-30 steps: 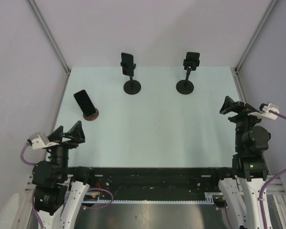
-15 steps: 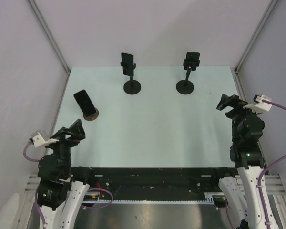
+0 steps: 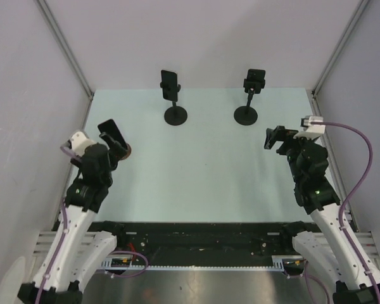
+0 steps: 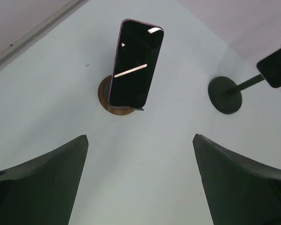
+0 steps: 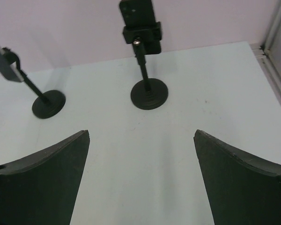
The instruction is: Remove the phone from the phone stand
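From above, the left gripper (image 3: 118, 152) hangs wide open just beside the leaning phone (image 3: 108, 132) at the left; the right gripper (image 3: 275, 138), also spread and empty, faces the clamp stand (image 3: 246, 115). Left wrist view: that phone rests propped on its wooden stand (image 4: 113, 104), unclamped (a careless nudge could topple it). Right wrist view: a clamped phone (image 5: 137, 10), its top cut off by the frame; yanking it could tip the stand. Which phone is meant is unclear.
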Controlling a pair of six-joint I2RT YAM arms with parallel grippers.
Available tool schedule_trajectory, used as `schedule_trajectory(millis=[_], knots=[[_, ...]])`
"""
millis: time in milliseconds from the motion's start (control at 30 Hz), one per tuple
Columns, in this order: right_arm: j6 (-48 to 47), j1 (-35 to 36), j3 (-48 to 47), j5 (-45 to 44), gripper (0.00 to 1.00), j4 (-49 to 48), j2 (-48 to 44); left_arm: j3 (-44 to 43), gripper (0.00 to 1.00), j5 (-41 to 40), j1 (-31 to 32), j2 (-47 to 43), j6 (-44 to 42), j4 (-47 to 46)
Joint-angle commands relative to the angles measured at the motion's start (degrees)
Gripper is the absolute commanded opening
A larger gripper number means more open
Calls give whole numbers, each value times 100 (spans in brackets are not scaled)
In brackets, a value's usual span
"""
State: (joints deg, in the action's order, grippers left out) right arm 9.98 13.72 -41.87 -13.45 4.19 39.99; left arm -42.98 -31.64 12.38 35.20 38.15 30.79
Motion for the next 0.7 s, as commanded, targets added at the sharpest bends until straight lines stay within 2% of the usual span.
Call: schedule_trajectory(millis=[0, 67, 167, 333, 467, 667], knots=[[-558, 710, 196, -395, 100, -603, -472, -807, 100, -334, -69, 943, -228, -90], [-558, 1131, 293, -378, 100, -568, -623, -1175, 100, -229, -148, 1558, -456, -90], [-383, 1370, 293, -89, 100, -436, -782, -1580, 100, 376, -534, 2261, -519, -64], [-207, 1371, 398, -43, 100, -146, -765, -2177, 100, 132, -886, 3375, -711, -73], [-382, 1371, 416, -79, 100, -120, -694, -2811, 100, 684, -1211, 4334, -1213, -46], [-558, 1371, 416, 18, 100, -190, -432, -3488, 100, 1063, -1607, 5066, -1398, -46]])
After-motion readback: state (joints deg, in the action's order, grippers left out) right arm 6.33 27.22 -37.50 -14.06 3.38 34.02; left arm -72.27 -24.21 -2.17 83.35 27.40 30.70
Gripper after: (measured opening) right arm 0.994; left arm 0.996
